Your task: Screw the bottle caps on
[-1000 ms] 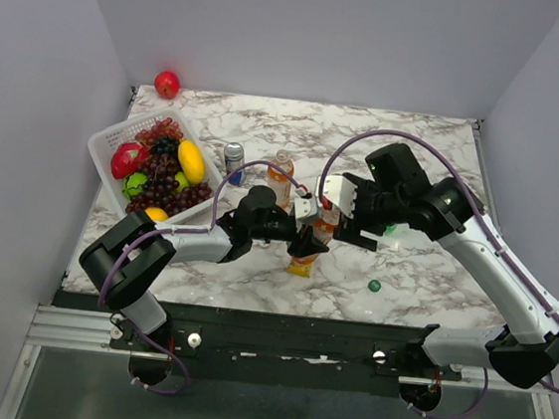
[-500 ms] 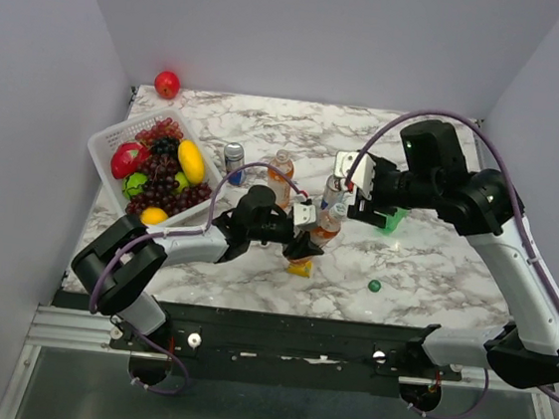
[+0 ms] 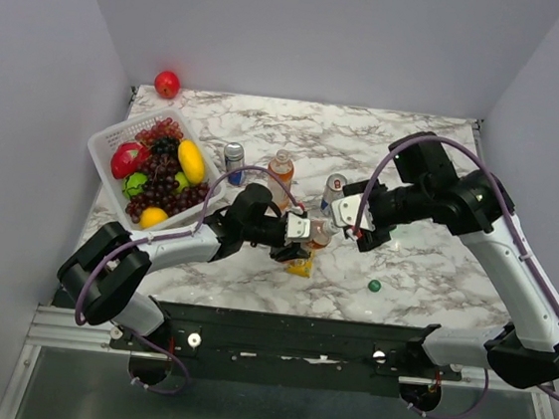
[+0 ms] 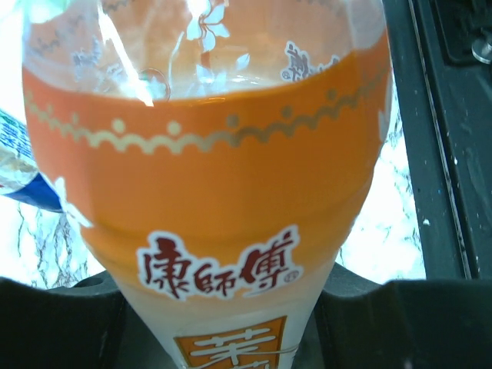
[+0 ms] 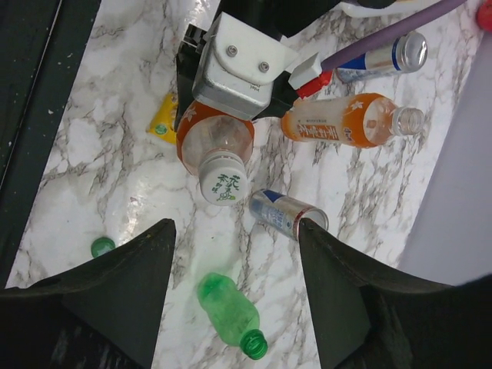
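My left gripper (image 3: 302, 234) is shut on the lower body of an upright orange drink bottle (image 4: 215, 192), which fills the left wrist view. A white cap (image 5: 223, 181) sits on that bottle's neck. My right gripper (image 5: 234, 231) is open and empty, just right of the bottle top (image 3: 319, 229). A second orange bottle (image 5: 346, 121) stands behind with its mouth open. The green bottle (image 5: 227, 311) lies capped on the marble. A separate dark green cap (image 5: 102, 246) lies loose near the front (image 3: 374, 286). No other white cap shows.
Two blue and silver cans (image 3: 233, 158) (image 3: 334, 187) stand near the bottles. A yellow packet (image 3: 301, 266) lies under the held bottle. A white basket (image 3: 105, 137) of fruit stands at the left, with a red apple (image 3: 167, 84) beyond it.
My right gripper was at the held bottle's top, lifted up and back, then came down to the right of it, open. The left gripper kept its hold.
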{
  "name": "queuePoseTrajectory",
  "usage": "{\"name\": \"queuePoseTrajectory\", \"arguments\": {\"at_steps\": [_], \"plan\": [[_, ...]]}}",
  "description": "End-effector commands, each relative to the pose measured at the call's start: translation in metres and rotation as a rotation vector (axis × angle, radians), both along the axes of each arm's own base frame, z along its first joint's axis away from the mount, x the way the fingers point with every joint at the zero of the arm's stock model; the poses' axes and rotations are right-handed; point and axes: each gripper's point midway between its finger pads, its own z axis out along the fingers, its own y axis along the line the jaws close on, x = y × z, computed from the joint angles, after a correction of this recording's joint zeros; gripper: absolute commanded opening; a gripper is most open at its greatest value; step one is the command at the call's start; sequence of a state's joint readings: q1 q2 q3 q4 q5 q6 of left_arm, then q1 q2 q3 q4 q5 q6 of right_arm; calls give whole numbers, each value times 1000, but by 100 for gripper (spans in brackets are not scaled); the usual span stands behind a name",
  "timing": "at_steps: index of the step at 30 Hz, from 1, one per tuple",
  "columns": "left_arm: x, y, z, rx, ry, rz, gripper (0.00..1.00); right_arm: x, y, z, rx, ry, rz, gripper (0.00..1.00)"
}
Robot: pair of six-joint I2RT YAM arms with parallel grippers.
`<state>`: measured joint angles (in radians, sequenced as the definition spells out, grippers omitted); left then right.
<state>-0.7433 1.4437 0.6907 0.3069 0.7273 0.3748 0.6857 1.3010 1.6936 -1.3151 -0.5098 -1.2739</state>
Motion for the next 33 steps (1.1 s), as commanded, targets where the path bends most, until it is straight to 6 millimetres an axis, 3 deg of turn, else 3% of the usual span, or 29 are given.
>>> {"name": "queuePoseTrajectory", "arguments": {"at_steps": [1, 5, 18, 33], "plan": [[-2, -1, 10, -2, -57, -53, 0, -14, 4, -5, -4, 6, 111, 72], [-2, -1, 13, -5, -67, -63, 0, -19, 7, -17, -25, 8, 148, 70], [-1, -3, 14, -13, -74, -66, 0, -6, 18, -35, -51, -4, 130, 66], [2, -4, 17, -22, -87, -61, 0, -3, 17, -52, -98, 16, 128, 52]]}}
